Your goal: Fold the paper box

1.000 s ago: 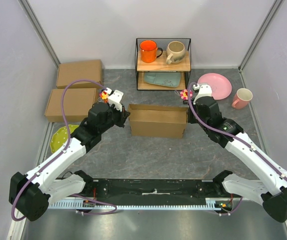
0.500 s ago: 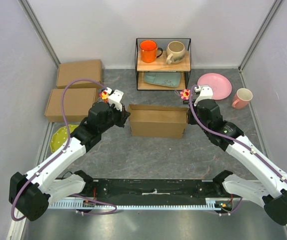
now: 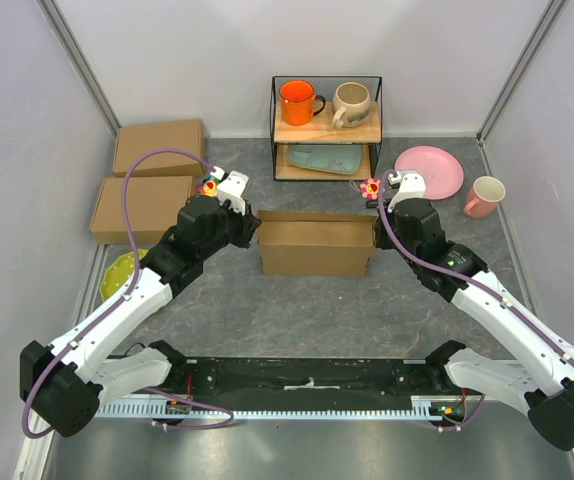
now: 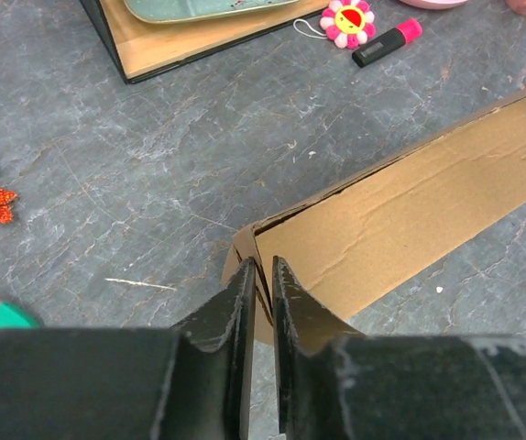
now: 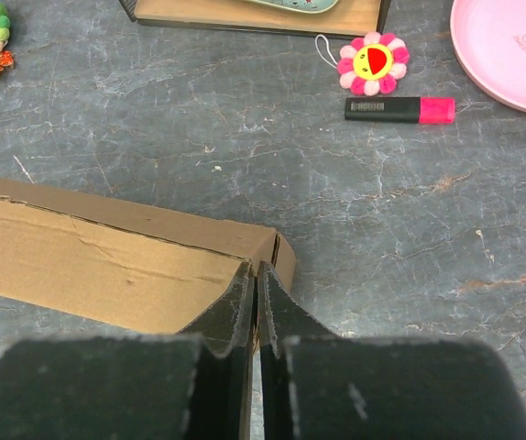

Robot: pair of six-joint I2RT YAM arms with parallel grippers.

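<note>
Right now the paper box (image 3: 315, 243) lies in the middle of the bench (image 3: 297, 310), long axis left to right, the left fingers (image 4: 235, 316) narrowly parted at its left end wall, the right fingers (image 5: 235, 316) pressed together at its right end, neither arm nearer.

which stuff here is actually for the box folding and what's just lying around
For the job: open brown corrugated cardboard box in the middle.

Lying about: two closed brown cardboard boxes, orange mug, beige mug, teal plate, pink plate, pink mug, yellow-green plate, flower-shaped plush toy, pink marker.
</note>
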